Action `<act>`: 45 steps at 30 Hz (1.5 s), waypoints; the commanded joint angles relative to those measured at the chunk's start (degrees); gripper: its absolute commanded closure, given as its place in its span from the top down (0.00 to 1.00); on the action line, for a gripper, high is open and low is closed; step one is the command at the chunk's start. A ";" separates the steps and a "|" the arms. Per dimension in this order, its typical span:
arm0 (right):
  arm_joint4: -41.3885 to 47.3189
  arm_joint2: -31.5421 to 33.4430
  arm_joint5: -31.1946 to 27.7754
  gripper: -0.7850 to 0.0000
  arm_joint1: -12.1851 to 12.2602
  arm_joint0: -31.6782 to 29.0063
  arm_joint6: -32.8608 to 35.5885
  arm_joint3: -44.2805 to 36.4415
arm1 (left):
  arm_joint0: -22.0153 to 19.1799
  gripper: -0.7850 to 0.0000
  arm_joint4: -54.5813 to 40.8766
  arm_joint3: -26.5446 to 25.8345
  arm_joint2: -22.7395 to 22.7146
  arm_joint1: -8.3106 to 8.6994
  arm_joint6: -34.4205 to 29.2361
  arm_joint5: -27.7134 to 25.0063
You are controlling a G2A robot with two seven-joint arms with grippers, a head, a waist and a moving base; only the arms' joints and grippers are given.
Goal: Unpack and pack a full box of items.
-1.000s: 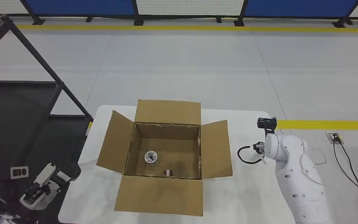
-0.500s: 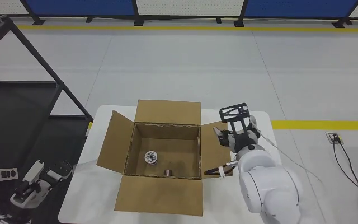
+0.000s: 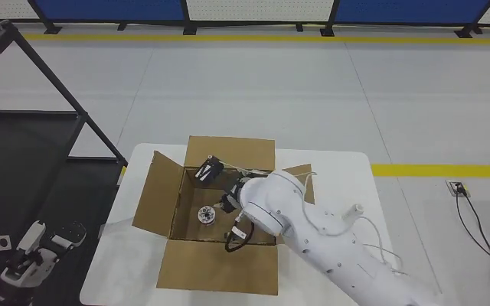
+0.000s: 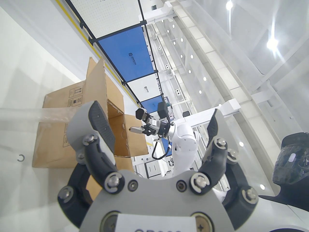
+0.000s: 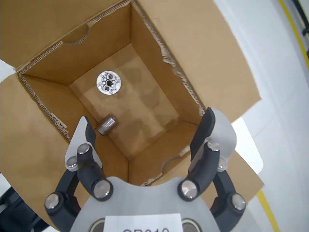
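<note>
An open cardboard box [image 3: 172, 195] stands on the white table [image 3: 344, 164], all of its flaps folded out. On its floor lie a round metal disc with holes [image 5: 108, 83] [image 3: 205, 214] and a small metal cylinder [image 5: 107, 123]. My right gripper [image 5: 147, 119] hangs open above the box opening, holding nothing; from above it sits near the box's middle. My left gripper [image 4: 157, 112] is open and empty, beside the table's left front edge [image 3: 53, 233], well away from the box [image 4: 58, 121].
A black frame rack [image 3: 46, 153] stands left of the table. Bare tabletop lies right of the box and in front of it. A yellow floor line [image 3: 429, 170] runs on the right.
My right arm has swung from the table's right side across to over the box. The left arm has drifted a little to the left.
</note>
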 commanded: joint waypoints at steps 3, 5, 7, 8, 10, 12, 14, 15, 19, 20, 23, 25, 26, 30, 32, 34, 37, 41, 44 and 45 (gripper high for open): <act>5.45 -6.05 -1.03 1.00 -4.62 4.76 -4.59 13.98 | 0.00 1.00 0.00 0.00 0.00 0.00 0.00 0.00; 8.06 -8.18 -1.34 1.00 -6.98 6.18 -6.71 19.60 | 0.00 1.00 0.00 0.00 0.00 0.00 0.00 0.00; 10.61 -9.83 -1.64 1.00 -9.32 7.41 -8.24 24.82 | 0.00 1.00 0.00 0.00 0.00 0.00 0.00 0.00; 12.23 -10.29 -1.96 1.00 -10.45 8.03 -8.75 27.12 | 0.00 1.00 0.00 0.00 0.00 0.00 0.00 0.00; 12.91 -10.60 -2.13 1.00 -11.14 8.55 -8.92 28.54 | 0.00 1.00 0.00 0.00 0.00 0.00 0.00 0.00; 12.91 -10.60 -2.13 1.00 -11.14 8.55 -8.92 28.54 | 0.00 1.00 0.00 0.00 0.00 0.00 0.00 0.00; 12.91 -10.60 -2.13 1.00 -11.14 8.55 -8.92 28.54 | 0.00 1.00 0.00 0.00 0.00 0.00 0.00 0.00; 12.91 -10.60 -2.13 1.00 -11.14 8.55 -8.92 28.54 | 0.00 1.00 0.00 0.00 0.00 0.00 0.00 0.00; 12.91 -10.60 -2.13 1.00 -11.14 8.55 -8.92 28.54 | 0.00 1.00 0.00 0.00 0.00 0.00 0.00 0.00; 12.91 -10.60 -2.13 1.00 -11.14 8.55 -8.92 28.54 | 0.00 1.00 0.00 0.00 0.00 0.00 0.00 0.00; 12.92 -10.10 -1.29 1.00 -11.04 7.46 -11.31 28.69 | 0.00 1.00 0.00 0.00 0.00 0.00 0.00 0.00; 11.55 -9.55 4.92 1.00 -11.12 6.46 -12.54 30.77 | 0.12 1.00 0.91 -0.85 0.68 0.05 -0.44 0.74; 10.79 -10.37 5.58 1.00 -11.62 6.25 -12.10 29.60 | 0.26 1.00 1.69 -1.32 0.96 0.09 -0.77 0.94; 10.35 -11.87 3.78 1.00 -13.63 6.38 -14.57 33.03 | 0.73 1.00 3.58 -2.68 2.11 0.10 -0.38 1.19; 10.76 -12.67 2.27 1.00 -15.05 6.80 -15.68 35.73 | 0.99 1.00 4.05 -3.03 2.55 0.06 0.09 1.02; 11.47 -13.26 -0.46 1.00 -16.46 7.43 -16.79 39.25 | 1.23 1.00 4.48 -3.15 2.65 0.02 1.01 0.99; 12.08 -14.12 -2.88 1.00 -18.68 8.23 -18.13 44.40 | 1.62 1.00 4.23 -3.10 2.81 -0.06 2.27 1.22; 12.60 -14.96 -4.94 1.00 -21.58 8.67 -21.14 50.03 | 2.07 1.00 3.90 -2.92 2.67 -0.12 3.03 1.01; 12.73 -15.31 -5.59 1.00 -23.48 8.85 -23.01 53.90 | 2.45 1.00 3.62 -3.04 2.54 -0.15 3.10 0.73; 13.04 -15.27 -6.13 1.00 -24.04 8.86 -23.73 55.00 | 2.56 1.00 3.50 -3.07 2.55 -0.16 3.10 0.62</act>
